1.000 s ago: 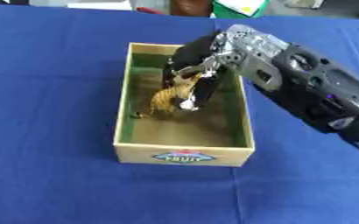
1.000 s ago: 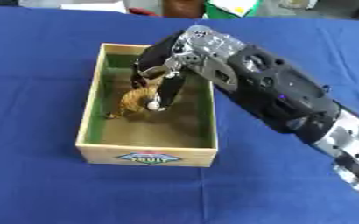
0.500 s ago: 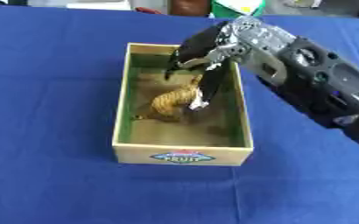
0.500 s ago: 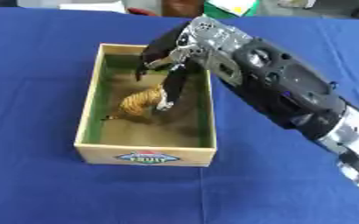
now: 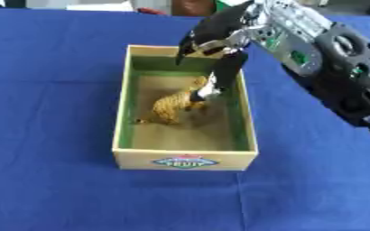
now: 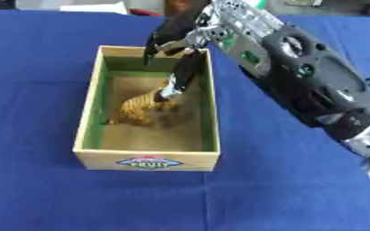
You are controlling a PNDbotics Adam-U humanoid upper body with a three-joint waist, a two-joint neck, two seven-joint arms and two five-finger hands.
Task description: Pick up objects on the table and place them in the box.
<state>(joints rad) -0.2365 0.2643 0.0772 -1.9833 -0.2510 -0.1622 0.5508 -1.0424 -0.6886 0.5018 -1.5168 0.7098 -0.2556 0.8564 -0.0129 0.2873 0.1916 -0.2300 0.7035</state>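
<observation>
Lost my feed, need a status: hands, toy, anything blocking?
Right hand open above the box, one finger near the tiger toy. Toy lies on the box floor. Left hand not in view. Nothing in the way.

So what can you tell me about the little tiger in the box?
The tiger is a small toy animal, orange-yellow with dark stripes, and it looks like hard plastic. It sits on the brown floor of the box, towards the far half, with its head nearer the right wall and a thin tail trailing towards the left wall. The right robot hand reaches down over it, and one dark finger ends right at its head; whether they actually touch cannot be told.
</observation>
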